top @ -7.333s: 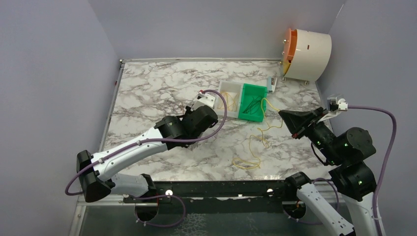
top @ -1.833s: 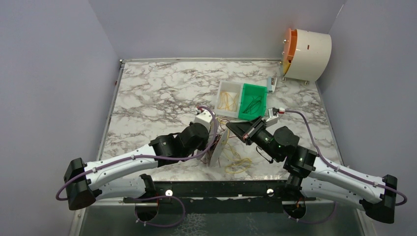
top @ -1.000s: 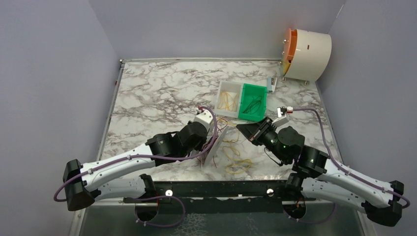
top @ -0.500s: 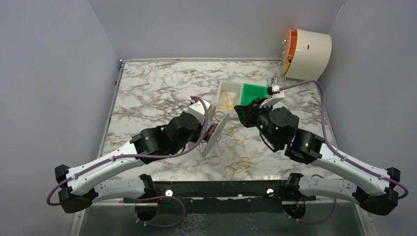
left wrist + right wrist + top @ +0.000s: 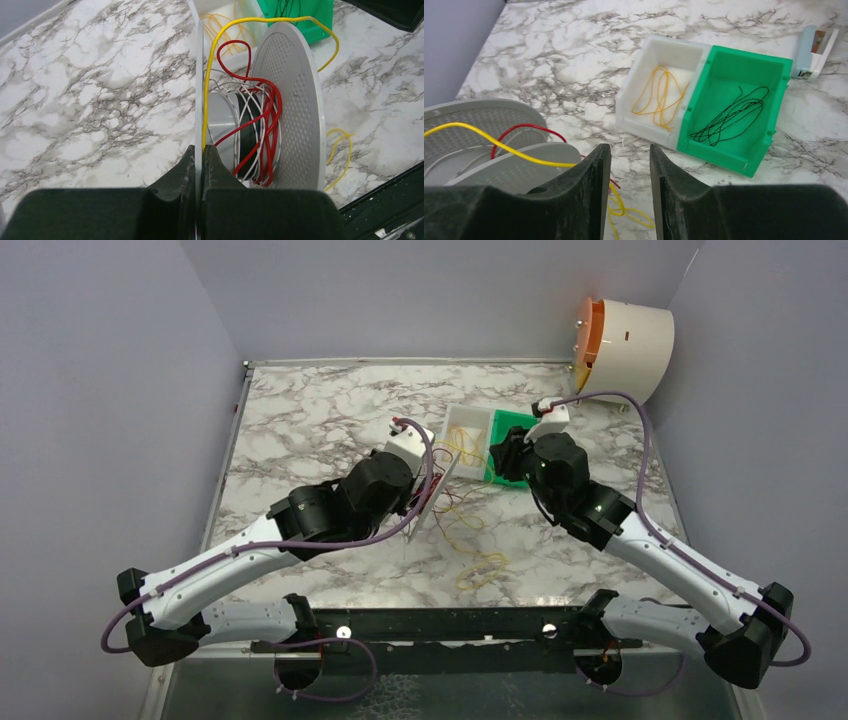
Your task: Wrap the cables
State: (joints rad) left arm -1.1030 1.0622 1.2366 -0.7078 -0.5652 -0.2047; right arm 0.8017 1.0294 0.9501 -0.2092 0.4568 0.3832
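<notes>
My left gripper (image 5: 200, 150) is shut on the left flange of a grey spool (image 5: 295, 100) and holds it upright above the table. Red cable (image 5: 272, 115) and white wire are wound loosely on its hub. A yellow cable (image 5: 260, 20) arches over both flanges and trails down to a loose heap (image 5: 480, 565) on the marble. My right gripper (image 5: 630, 150) stands open with nothing between its fingers, just right of the spool (image 5: 484, 120) and in front of the bins. The yellow cable (image 5: 489, 141) runs past its left finger.
A white bin (image 5: 644, 107) holds a yellow coil (image 5: 661, 95). Beside it, a green bin (image 5: 776, 67) holds a black coil (image 5: 729, 120). A small light-blue device (image 5: 816, 50) lies beyond them. A white and orange drum (image 5: 625, 350) stands at the far right corner.
The right gripper has opened, let go of the yellow cable and moved back toward the bins. The left arm has lifted the spool higher above the table.
</notes>
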